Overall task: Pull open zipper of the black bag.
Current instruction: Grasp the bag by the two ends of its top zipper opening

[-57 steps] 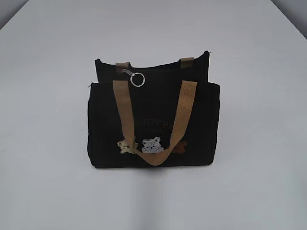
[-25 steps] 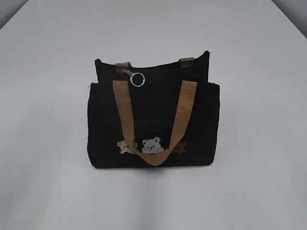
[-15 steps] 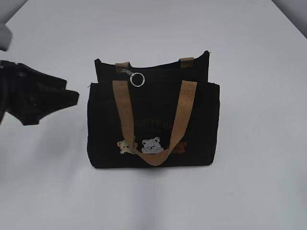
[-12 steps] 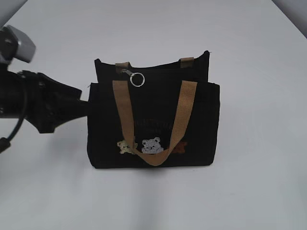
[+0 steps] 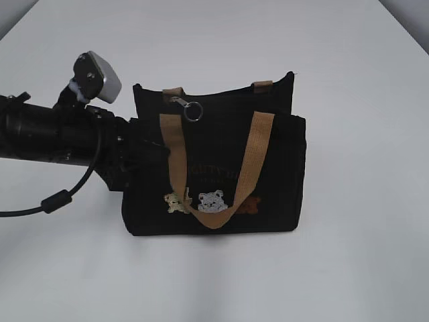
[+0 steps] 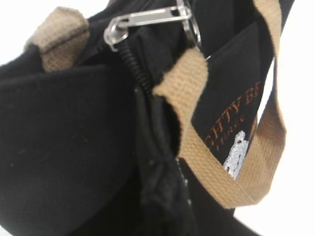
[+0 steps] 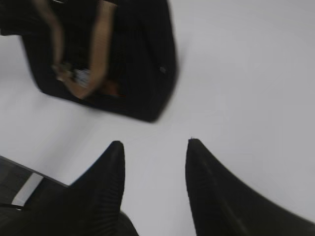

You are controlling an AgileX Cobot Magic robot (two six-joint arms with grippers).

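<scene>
Left pincer [image 5: 144,155] against boxy fabric black bag [image 5: 275,181]

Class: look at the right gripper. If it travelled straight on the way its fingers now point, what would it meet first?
Probably the black bag. The right gripper, jaws apart, points across bare white table toward the bag's end, though depth is unclear and it may pass just beside it.

A plain white table [image 5: 348,255] carries everything. The black bag [image 5: 281,174] stands upright near its centre.
</scene>
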